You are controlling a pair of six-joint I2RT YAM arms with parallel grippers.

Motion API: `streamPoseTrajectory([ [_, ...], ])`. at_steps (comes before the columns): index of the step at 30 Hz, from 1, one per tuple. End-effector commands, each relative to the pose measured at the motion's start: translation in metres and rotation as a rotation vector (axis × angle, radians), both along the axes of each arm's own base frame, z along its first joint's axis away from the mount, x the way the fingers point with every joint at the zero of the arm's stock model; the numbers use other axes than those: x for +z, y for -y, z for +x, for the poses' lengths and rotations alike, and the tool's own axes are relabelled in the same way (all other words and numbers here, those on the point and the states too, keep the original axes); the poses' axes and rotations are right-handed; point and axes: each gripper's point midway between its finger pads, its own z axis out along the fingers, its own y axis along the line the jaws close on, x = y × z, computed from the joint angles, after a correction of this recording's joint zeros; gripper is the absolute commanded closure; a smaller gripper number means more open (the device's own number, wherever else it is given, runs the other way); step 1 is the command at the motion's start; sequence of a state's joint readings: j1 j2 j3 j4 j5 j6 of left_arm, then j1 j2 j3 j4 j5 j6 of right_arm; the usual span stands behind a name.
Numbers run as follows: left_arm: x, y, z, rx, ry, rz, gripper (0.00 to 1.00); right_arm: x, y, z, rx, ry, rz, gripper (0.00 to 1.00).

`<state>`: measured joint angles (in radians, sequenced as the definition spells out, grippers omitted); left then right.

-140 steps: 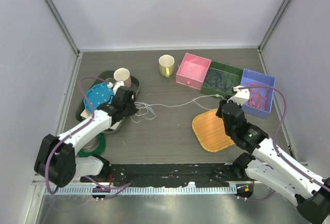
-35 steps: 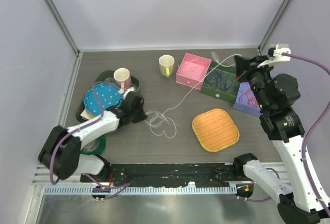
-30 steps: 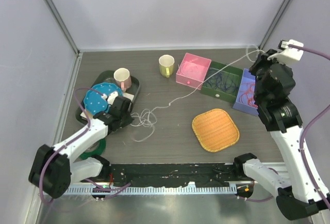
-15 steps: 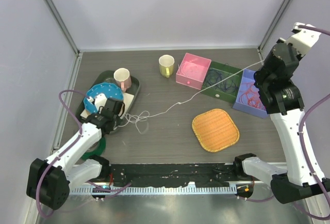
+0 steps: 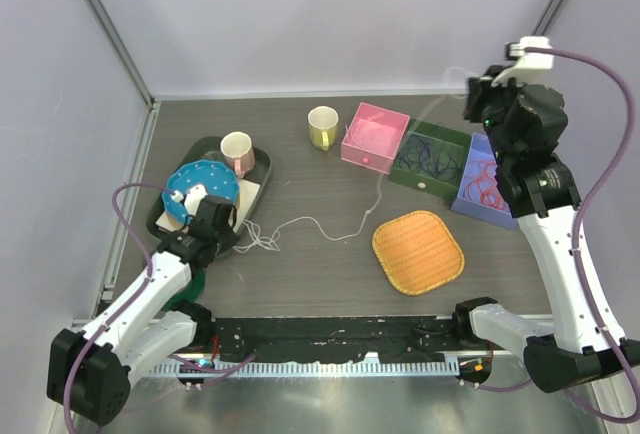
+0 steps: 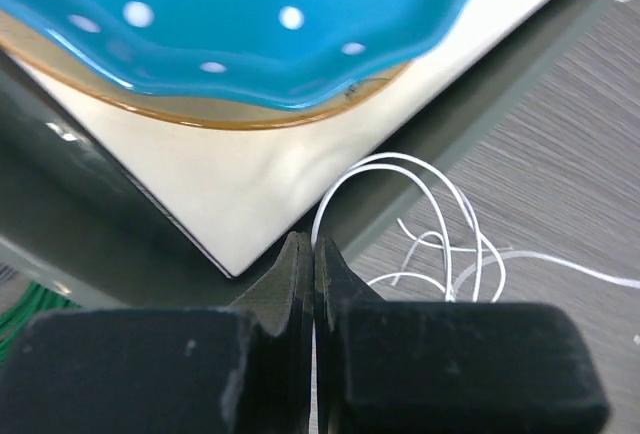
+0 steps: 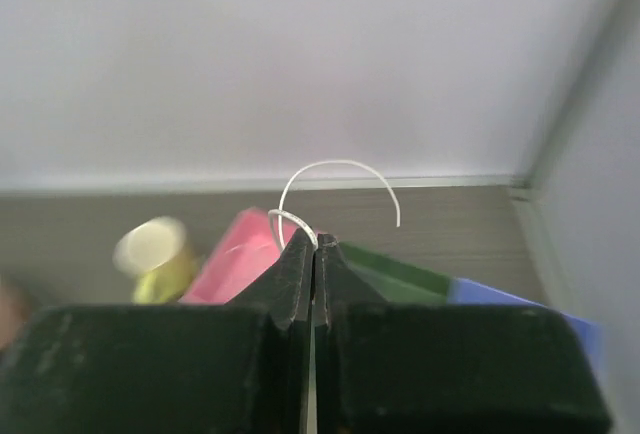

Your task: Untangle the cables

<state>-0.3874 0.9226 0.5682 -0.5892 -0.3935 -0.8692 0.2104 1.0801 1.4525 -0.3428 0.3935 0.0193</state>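
Top external view, going left to right: I count one dark tray (image 5: pixel 158 222) with one blue dotted plate (image 5: pixel 200 186) and one tan cup (image 5: pixel 237 147) on it. Then come one yellow cup (image 5: pixel 322 126), three boxes, one woven mat (image 5: pixel 418 251) and two arms.

My left gripper (image 6: pixel 313 247) sits just beside the tray. Its fingers are pressed together, pinching one end of the white cable (image 5: pixel 320 224). A small bunch of loops lies on the table (image 5: pixel 320 284) next to it. The cable runs across the table toward the right, then climbs up and away past the pink box (image 5: pixel 362 161).

The green box (image 5: pixel 425 182) holds dark cables (image 5: pixel 425 159), and the blue box (image 5: pixel 470 204) holds red cables (image 5: pixel 482 186).

My right gripper (image 7: pixel 313 246) is high in the air near the far right corner. It is squeezed tight on the white cable's other end, and a short curl sticks out past the tips.
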Motion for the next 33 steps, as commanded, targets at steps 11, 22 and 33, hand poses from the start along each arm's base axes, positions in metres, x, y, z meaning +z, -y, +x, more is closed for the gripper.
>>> streamPoseTrajectory([
  [11, 0.012, 0.037, 0.01, -0.153, 0.105, -0.165, 1.0, -0.207, -0.28, -0.07, 1.037, -0.34, -0.031, 0.99],
  [22, 0.006, 0.037, 0.008, -0.152, 0.081, -0.161, 1.0, -0.327, -0.331, -0.097, 1.008, -0.597, -0.234, 0.62],
  [33, 0.007, 0.039, 0.007, -0.162, 0.086, -0.17, 1.0, -0.326, -0.332, -0.097, 0.958, -0.537, -0.37, 0.08],
])
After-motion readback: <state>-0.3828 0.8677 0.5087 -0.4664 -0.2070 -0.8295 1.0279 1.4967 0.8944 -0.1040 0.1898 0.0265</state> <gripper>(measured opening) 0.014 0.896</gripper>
